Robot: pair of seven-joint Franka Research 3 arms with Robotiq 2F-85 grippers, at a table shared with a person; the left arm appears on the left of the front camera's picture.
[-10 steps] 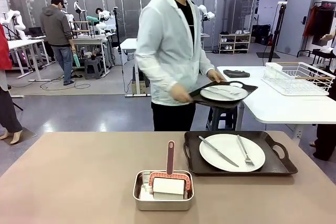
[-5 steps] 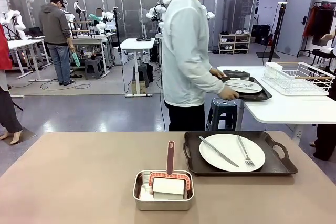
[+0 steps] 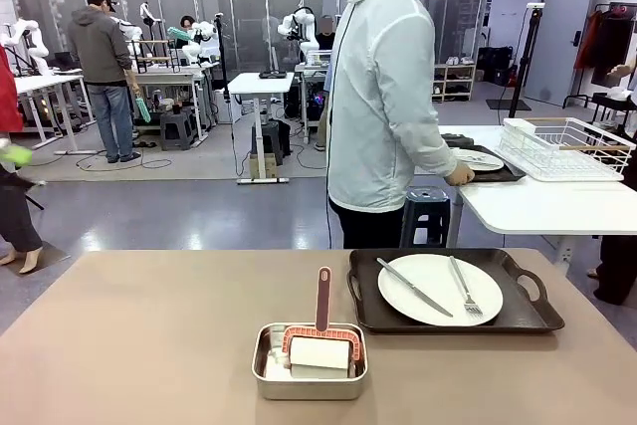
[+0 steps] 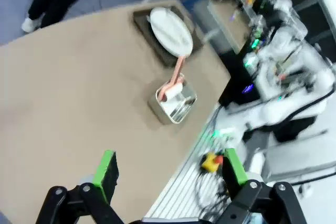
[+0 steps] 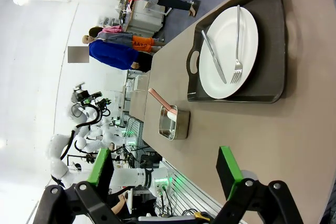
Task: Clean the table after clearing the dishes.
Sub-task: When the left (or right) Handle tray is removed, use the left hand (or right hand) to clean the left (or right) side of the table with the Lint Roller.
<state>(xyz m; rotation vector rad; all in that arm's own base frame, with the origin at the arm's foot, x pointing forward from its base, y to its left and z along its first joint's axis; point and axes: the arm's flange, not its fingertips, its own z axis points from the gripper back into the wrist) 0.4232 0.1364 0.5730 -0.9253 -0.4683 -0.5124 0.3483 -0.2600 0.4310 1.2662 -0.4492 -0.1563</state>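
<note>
Left hand [image 4: 169, 157]: fingers wide, nothing held, high over the matte taupe tabletop [image 4: 68, 87]. Right hand [image 5: 164, 153] same: wide, empty, over the tabletop. Dishes: 2 round white plates, 2 dark handled trays. Near plate [image 3: 439, 289] with 1 knife [image 3: 413, 286] and 1 fork [image 3: 464, 288] on near tray [image 3: 528, 316], tabletop right side. Far plate [image 3: 483, 159] on far tray [image 3: 503, 175] on white table [image 3: 537, 208], person [image 3: 383, 97] holding it. 1 steel pan [image 3: 310, 386] front-centre.

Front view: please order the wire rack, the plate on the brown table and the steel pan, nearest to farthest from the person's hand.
1. Wire rack, beside the person's hand on the white table.
2. Plate, right part of the brown table.
3. Steel pan, middle of it, near edge.
</note>
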